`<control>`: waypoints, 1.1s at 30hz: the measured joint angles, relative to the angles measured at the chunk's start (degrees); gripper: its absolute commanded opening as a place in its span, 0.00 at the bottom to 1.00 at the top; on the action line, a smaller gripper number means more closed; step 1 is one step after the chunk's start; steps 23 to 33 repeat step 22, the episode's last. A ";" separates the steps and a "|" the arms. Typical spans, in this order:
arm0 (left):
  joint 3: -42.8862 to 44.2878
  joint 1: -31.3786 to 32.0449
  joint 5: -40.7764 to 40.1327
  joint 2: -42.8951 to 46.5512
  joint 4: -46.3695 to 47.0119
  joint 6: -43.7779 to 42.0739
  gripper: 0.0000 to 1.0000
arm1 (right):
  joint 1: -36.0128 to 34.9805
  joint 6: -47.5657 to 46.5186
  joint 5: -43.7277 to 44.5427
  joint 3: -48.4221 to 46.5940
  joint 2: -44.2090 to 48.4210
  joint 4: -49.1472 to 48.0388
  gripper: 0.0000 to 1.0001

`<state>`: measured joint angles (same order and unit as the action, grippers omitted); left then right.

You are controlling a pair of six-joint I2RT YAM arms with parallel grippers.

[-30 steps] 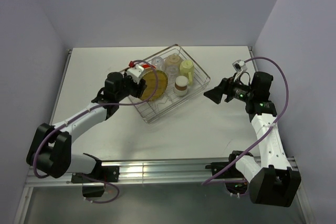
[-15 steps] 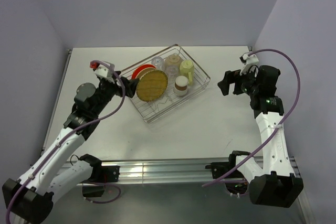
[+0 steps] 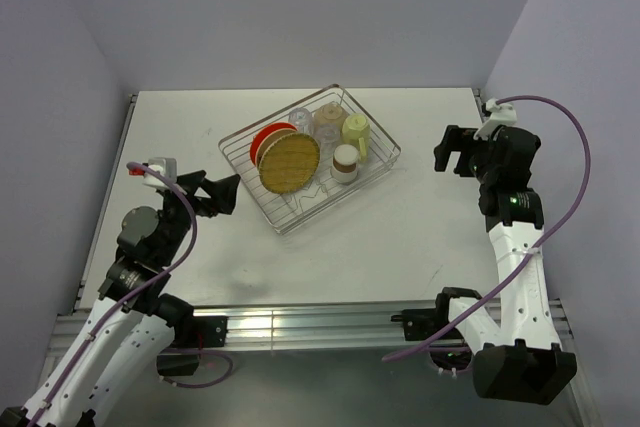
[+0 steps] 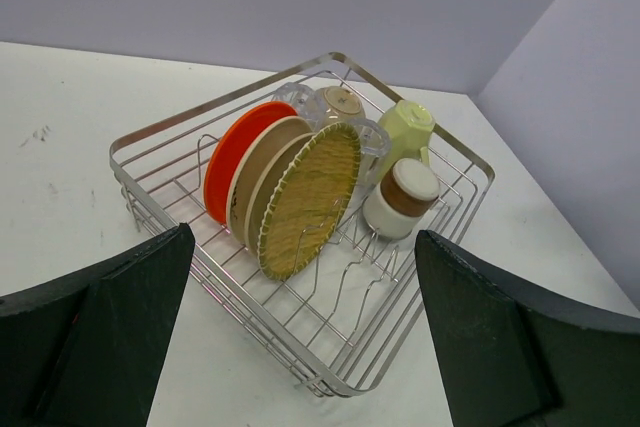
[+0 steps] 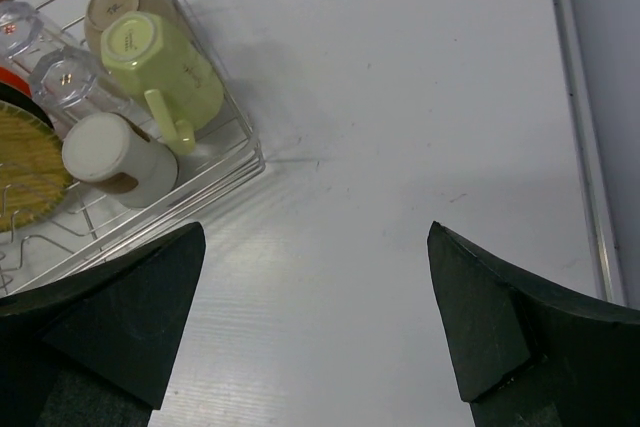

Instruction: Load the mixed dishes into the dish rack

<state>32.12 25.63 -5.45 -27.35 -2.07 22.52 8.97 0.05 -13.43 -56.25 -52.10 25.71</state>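
Note:
The dish rack [image 3: 382, 162] is a silver wire basket at mid-table, also in the left wrist view [image 4: 452, 222]. In it stand an orange plate [image 4: 232, 152], cream plates [image 4: 262, 175] and a yellow woven plate [image 4: 310, 197] on edge. Clear glasses [image 4: 335, 105], a pale-green mug [image 4: 405, 129] and a brown-and-white cup [image 4: 400, 197] sit behind them. My left gripper [image 3: 215, 194] is open and empty, left of the rack. My right gripper [image 3: 452, 149] is open and empty, right of the rack. In the right wrist view the mug [image 5: 160, 59] and cup [image 5: 115, 159] show at upper left.
Purple walls close the table on the left, back and right. A metal rail [image 3: 300, 322] runs along the near edge. Bare white tabletop [image 5: 400, 147] lies right of the rack.
My left gripper let go of the yellow woven plate in the rack and drew back left and toward the near edge. My right gripper rose and pulled back to the right.

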 measured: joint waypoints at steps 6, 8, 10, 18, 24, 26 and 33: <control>-0.07 0.00 -0.87 0.22 -2.16 0.92 0.99 | 0.04 0.37 2.12 0.61 0.83 -0.39 1.00; -0.07 0.00 -0.90 0.11 -2.78 0.92 0.99 | 0.04 0.57 2.89 0.81 1.25 -0.42 1.00; -0.07 0.00 -0.90 0.11 -3.26 0.92 0.99 | 0.04 0.96 3.58 0.94 1.60 -0.44 1.00; -0.44 0.00 -0.83 0.07 -3.39 0.92 0.99 | 0.07 2.58 6.43 2.82 2.60 -0.81 1.00; -0.94 0.00 -0.85 -0.31 -3.43 0.90 0.99 | 0.07 2.91 7.21 3.91 2.84 -1.46 1.00; -0.94 0.00 -0.85 -0.31 -3.43 0.90 0.99 | 0.07 2.91 7.21 3.91 2.84 -1.46 1.00; -0.94 0.00 -0.85 -0.31 -3.43 0.90 0.99 | 0.07 2.91 7.21 3.91 2.84 -1.46 1.00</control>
